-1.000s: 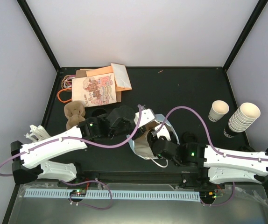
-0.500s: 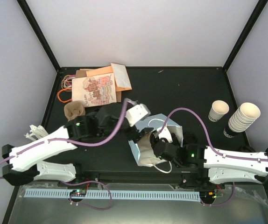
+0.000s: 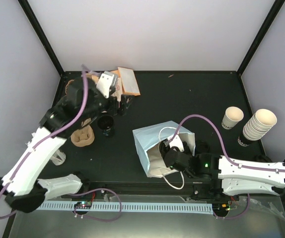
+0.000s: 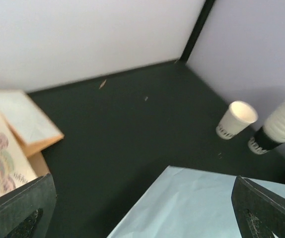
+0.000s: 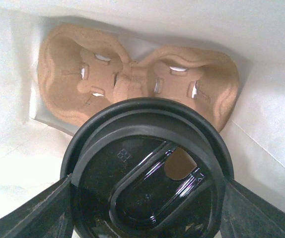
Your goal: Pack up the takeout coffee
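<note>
Takeout coffee [image 5: 147, 173]: had it pinched across the top in the half-spread right gripper [image 5: 147, 213], inside the blue bag [image 3: 145, 144] at 6 o'clock, with the left gripper [image 4: 142, 208] gaping empty at 10; probably needed lowering toward the pulp carrier [image 5: 73, 79] at 12, then letting go.

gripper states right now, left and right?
Left gripper: open, nothing between its fingers.
Right gripper: closed on the takeout coffee, inside the bag.
</note>
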